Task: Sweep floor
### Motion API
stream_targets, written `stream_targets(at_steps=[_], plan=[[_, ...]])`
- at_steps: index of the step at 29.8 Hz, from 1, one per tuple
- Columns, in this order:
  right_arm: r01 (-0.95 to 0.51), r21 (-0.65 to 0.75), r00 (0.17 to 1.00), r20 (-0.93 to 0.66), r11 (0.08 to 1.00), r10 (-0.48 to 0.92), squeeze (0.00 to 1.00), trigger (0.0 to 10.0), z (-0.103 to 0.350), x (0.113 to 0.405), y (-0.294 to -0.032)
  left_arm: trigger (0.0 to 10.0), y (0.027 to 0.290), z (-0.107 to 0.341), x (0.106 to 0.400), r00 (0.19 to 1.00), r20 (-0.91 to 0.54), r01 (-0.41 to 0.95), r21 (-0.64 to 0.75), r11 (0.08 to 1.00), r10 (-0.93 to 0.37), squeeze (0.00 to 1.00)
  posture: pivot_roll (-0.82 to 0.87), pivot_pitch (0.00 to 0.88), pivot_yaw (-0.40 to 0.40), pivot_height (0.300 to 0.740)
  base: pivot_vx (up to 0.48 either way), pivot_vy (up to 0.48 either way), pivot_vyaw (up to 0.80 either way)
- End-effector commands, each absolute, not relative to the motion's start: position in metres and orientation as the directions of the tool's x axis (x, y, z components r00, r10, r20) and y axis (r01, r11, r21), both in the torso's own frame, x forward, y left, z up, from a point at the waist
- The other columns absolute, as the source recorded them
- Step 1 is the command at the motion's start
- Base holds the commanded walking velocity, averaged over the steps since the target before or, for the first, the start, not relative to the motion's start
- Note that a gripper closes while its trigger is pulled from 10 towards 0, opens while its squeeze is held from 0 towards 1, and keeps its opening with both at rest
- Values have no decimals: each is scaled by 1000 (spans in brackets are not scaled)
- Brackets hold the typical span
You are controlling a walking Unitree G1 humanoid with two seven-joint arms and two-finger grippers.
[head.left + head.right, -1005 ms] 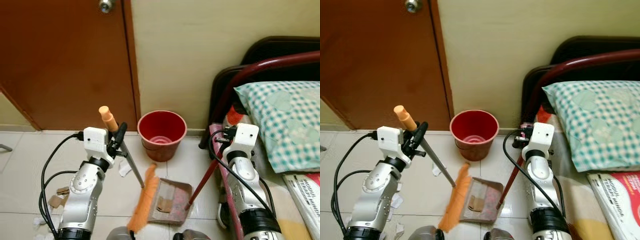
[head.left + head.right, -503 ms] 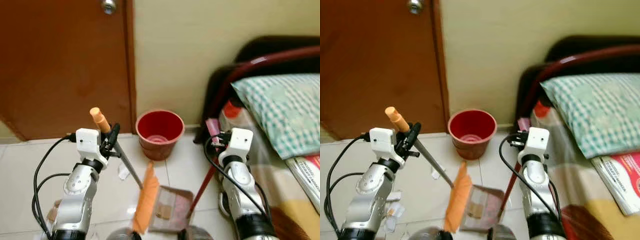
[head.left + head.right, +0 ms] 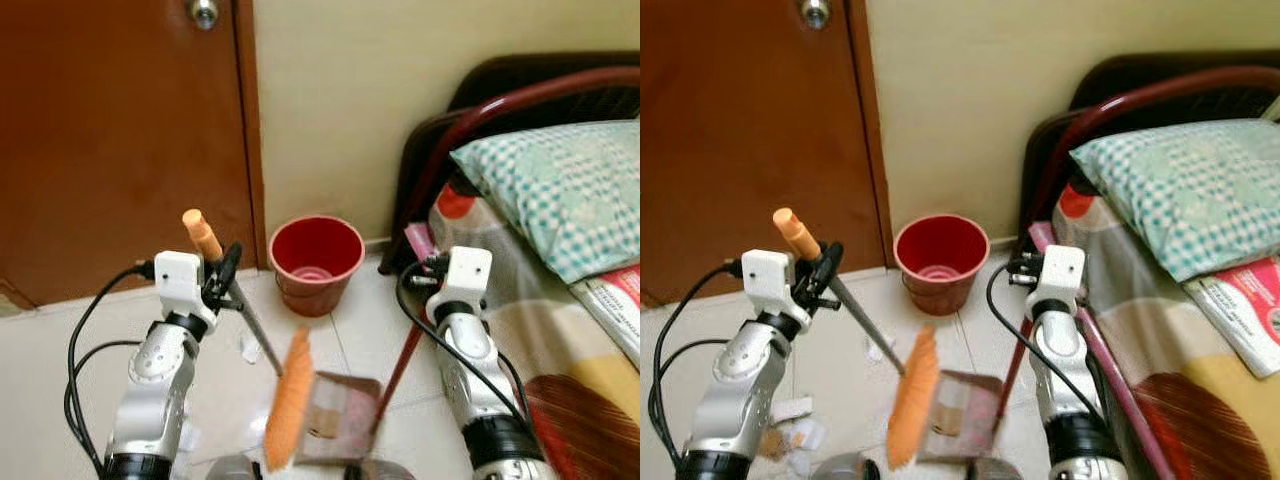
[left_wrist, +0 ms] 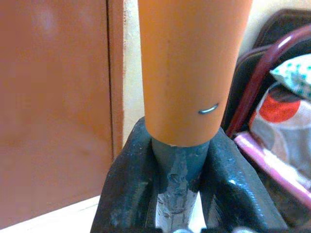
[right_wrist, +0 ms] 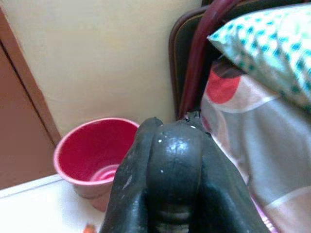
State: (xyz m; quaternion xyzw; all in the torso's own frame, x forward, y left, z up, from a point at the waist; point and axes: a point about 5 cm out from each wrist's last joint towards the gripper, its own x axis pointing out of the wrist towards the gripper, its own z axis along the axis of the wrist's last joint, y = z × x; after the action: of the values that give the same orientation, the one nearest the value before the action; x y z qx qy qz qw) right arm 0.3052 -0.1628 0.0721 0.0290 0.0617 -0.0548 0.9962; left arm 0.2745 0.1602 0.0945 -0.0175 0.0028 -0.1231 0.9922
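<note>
- The left gripper (image 3: 226,272), left of centre in the head views, is pinched around the broom handle (image 3: 250,322) just below its orange cap (image 3: 202,233); the left wrist view shows both black fingers (image 4: 127,194) pressed against the grey shaft under that cap.
- The broom slants down toward the lower centre, where its orange bristles (image 3: 288,400) hang blurred beside the dustpan (image 3: 338,433).
- The right gripper (image 5: 170,160), right of centre in the head views, is closed around the top of the dustpan's red handle (image 3: 398,368); in the right wrist view its fingers meet over the rounded black end.
- The dustpan sits at the lower centre with a scrap of cardboard (image 3: 322,432) on it; whether it touches the floor (image 3: 60,350) cannot be told.
- A red bucket (image 3: 316,262) stands against the wall just above the dustpan, near the centre of the frame.
- Bits of paper (image 3: 792,408) lie on the tiles at the lower left, and one white piece (image 3: 250,349) lies near the broom shaft.
- A brown door (image 3: 120,130) covers the upper left.
- A bed (image 3: 590,330) with a checked pillow (image 3: 550,190) and dark red frame (image 3: 470,130) takes up the right side.
</note>
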Motion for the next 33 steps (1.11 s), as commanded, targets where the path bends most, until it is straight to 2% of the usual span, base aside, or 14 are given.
stream_targets(at_steps=[1, 16, 33], plan=[[140, 47, 984, -118, 989, -133, 0, 10000, 74, 305, -170, 10000, 157, 97, 276, 964, 1, 267, 9, 964, -267, 0, -27, 80, 4, 740, 0, 0, 0], [148, 67, 985, -93, 987, -142, 0, 10000, 79, 310, -177, 10000, 158, 101, 279, 977, 15, 213, 48, 976, -214, 0, -27, 80, 11, 740, 0, 0, 0], [90, 202, 995, 32, 975, -98, 0, 10000, 131, 333, -179, 10000, 185, 87, 282, 999, -51, 12, 137, 991, -6, 0, -44, 76, 5, 740, 0, 0, 0]])
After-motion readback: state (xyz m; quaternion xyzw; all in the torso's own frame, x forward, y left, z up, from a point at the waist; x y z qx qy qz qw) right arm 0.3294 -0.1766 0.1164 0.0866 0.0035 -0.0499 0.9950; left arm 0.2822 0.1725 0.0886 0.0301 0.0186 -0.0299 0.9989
